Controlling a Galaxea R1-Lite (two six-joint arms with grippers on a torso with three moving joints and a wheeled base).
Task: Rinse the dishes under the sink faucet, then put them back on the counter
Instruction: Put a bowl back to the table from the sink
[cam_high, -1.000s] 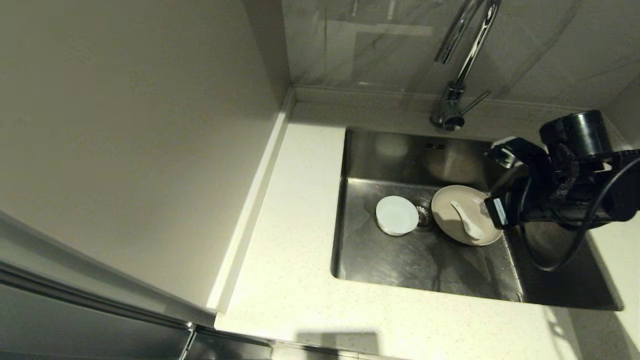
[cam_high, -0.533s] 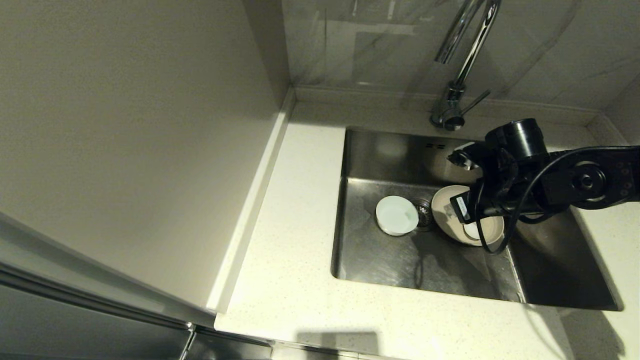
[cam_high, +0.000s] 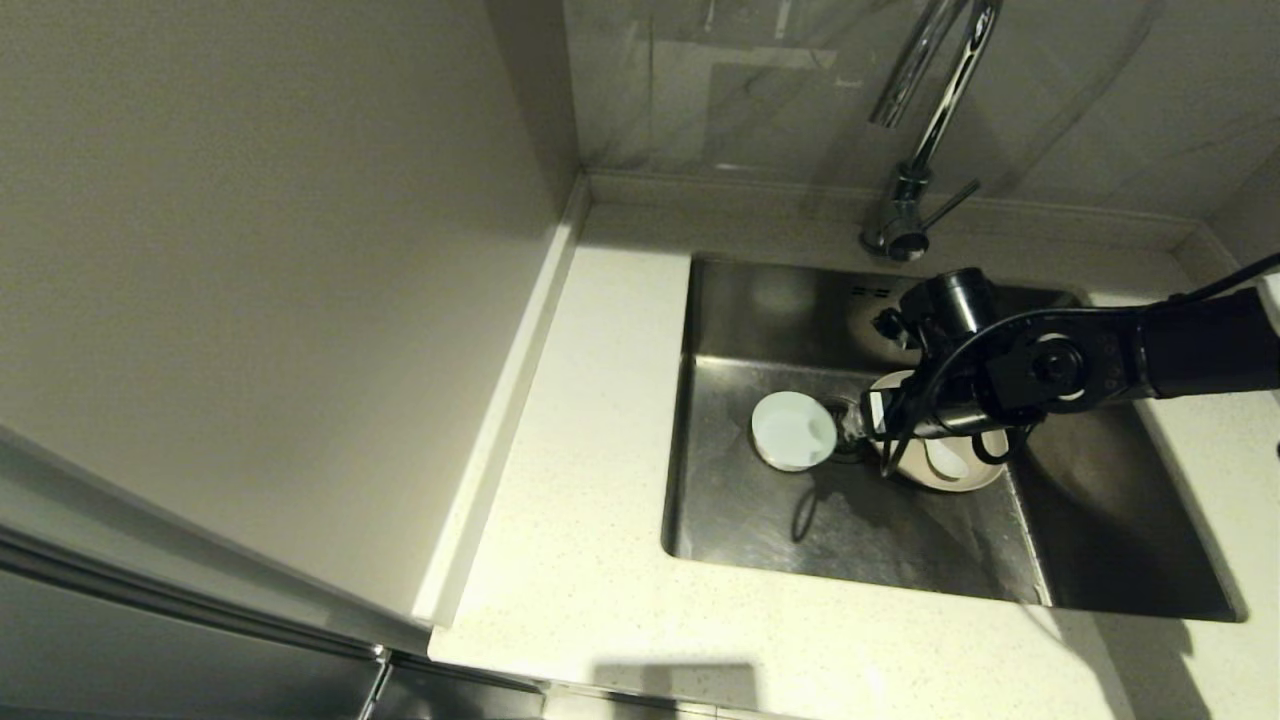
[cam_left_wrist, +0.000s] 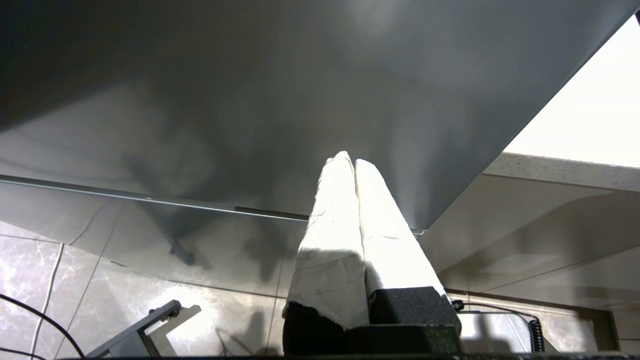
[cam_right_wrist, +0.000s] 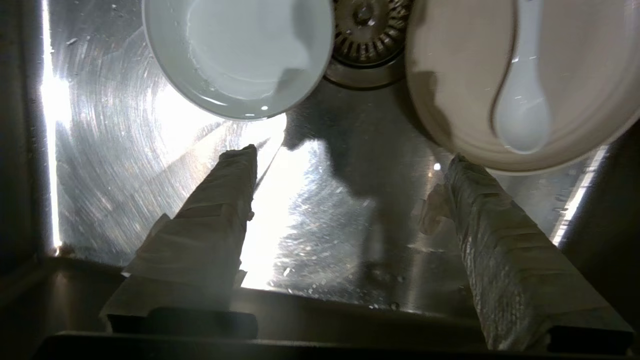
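A small white bowl (cam_high: 793, 430) sits on the floor of the steel sink (cam_high: 760, 520), left of the drain strainer (cam_high: 848, 428). Right of the drain lies the cream plate (cam_high: 962, 478) with the white spoon (cam_high: 945, 462) on it, both partly covered by my right arm (cam_high: 1000, 375). In the right wrist view my right gripper (cam_right_wrist: 352, 155) hangs open and empty over bare sink floor, with the bowl (cam_right_wrist: 240, 55) and the plate (cam_right_wrist: 450, 75) just beyond its fingertips. The spoon (cam_right_wrist: 522, 115) rests inside the plate. My left gripper (cam_left_wrist: 347, 160) is shut and empty, parked in front of the dark panel left of the counter.
The chrome faucet (cam_high: 915, 130) rises behind the sink, its spout high over the back wall with the overflow slots (cam_high: 869, 292). Speckled counter (cam_high: 590, 560) runs left and in front of the sink. A wall stands at the left.
My right arm has swung left and down into the sink, from its right edge to over the plate and drain. The dishes have not moved.
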